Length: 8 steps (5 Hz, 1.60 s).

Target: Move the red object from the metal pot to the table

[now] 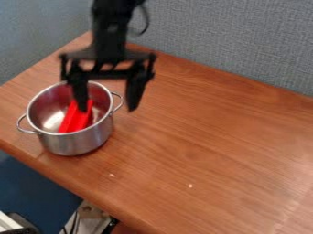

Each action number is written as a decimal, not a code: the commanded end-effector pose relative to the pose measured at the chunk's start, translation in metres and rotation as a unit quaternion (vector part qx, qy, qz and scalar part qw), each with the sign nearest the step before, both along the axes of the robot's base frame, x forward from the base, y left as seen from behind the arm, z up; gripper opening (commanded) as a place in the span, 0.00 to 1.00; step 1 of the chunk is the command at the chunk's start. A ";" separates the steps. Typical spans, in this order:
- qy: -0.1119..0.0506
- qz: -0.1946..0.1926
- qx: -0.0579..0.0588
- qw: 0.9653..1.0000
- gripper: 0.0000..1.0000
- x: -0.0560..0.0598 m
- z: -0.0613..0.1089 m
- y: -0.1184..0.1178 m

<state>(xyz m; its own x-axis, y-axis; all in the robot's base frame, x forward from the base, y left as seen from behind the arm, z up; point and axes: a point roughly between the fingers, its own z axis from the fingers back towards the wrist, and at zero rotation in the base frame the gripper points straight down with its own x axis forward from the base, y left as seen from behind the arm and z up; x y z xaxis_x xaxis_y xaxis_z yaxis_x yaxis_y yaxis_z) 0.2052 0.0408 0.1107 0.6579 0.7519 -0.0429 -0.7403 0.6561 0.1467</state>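
Reaching down over the metal pot (69, 119), the gripper (108, 88) is hanging wide open, holding nothing. Next it should be dropping lower and pinching the red object (80, 118) inside.

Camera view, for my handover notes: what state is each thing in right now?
Black two-fingered claw: open wide, pointing down over the pot, holding nothing.
Small shiny round steel pot: upright on the table, no lid.
Bright red flat plastic bar: lying inside the pot.
Reddish-brown wooden table: carrying the pot.
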 end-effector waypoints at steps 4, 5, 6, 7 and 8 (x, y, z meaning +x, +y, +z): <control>-0.027 0.064 0.033 0.997 1.00 -0.019 -0.044 0.009; -0.035 0.090 0.035 0.995 0.00 -0.019 -0.050 0.018; -0.025 0.078 0.042 0.996 0.00 -0.018 -0.045 0.028; -0.022 0.055 0.047 0.997 0.00 -0.014 -0.031 0.035; -0.024 0.023 0.052 0.998 0.00 -0.007 -0.008 0.039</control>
